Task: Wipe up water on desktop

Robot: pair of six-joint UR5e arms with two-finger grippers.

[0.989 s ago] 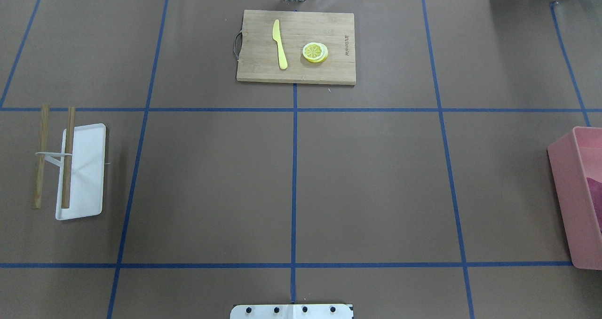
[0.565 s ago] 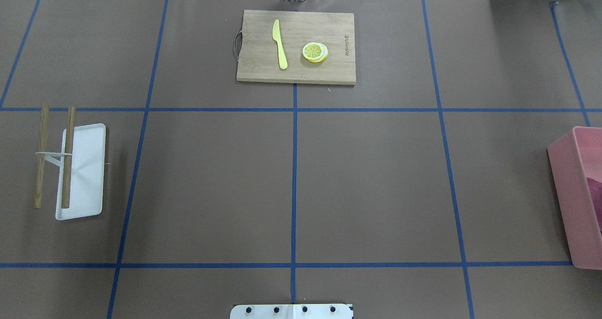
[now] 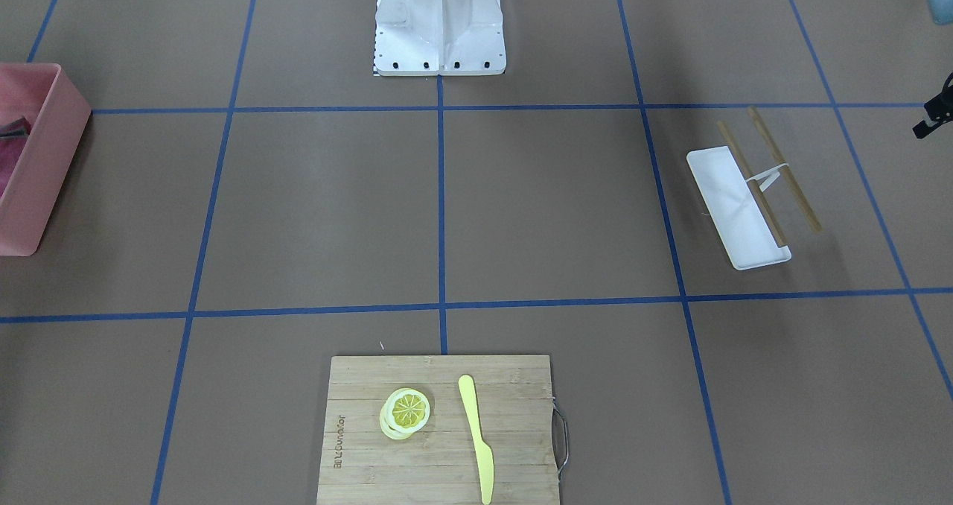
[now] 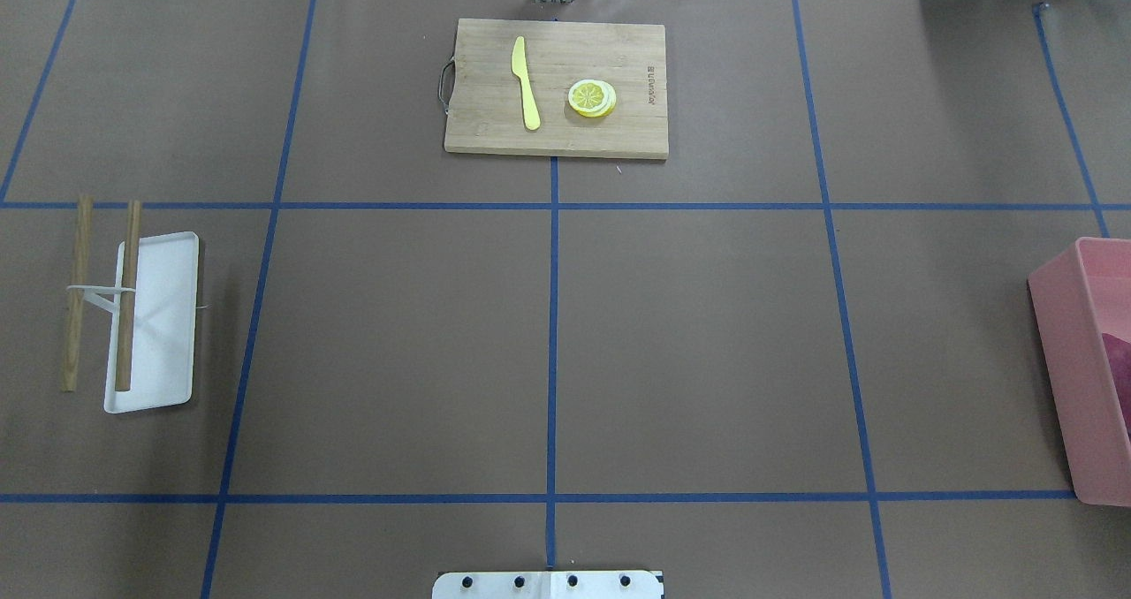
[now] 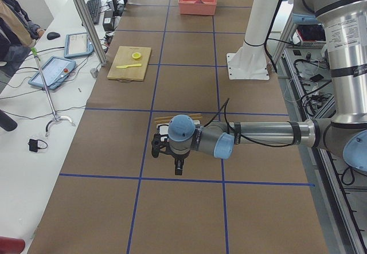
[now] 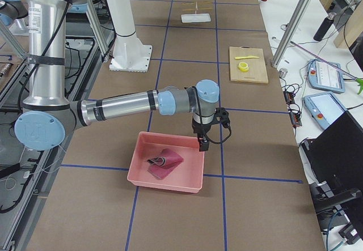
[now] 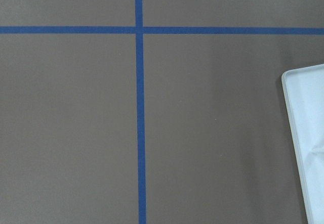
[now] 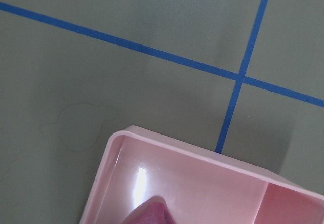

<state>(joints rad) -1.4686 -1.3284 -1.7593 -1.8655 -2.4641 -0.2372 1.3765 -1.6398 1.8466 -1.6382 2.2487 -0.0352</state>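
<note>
The brown desktop (image 4: pixel 398 352) with blue tape lines shows no plain puddle. The right wrist view shows a faint rounded outline (image 8: pixel 76 128) on it beside the pink bin (image 8: pixel 202 183). A magenta cloth (image 6: pixel 164 161) lies in that bin and also shows in the right wrist view (image 8: pixel 152 211). My right gripper (image 6: pixel 202 143) hangs over the bin's far rim; it is open. My left gripper (image 5: pixel 172 161) hovers beside the white tray (image 5: pixel 172 131); it is open too.
A bamboo cutting board (image 4: pixel 557 87) with a yellow knife (image 4: pixel 526 82) and lemon slices (image 4: pixel 592 98) lies at the far middle. Two wooden sticks (image 4: pixel 128 294) rest along one side of the white tray (image 4: pixel 163 316) at the left. The foot of a white post stands at the near middle edge.
</note>
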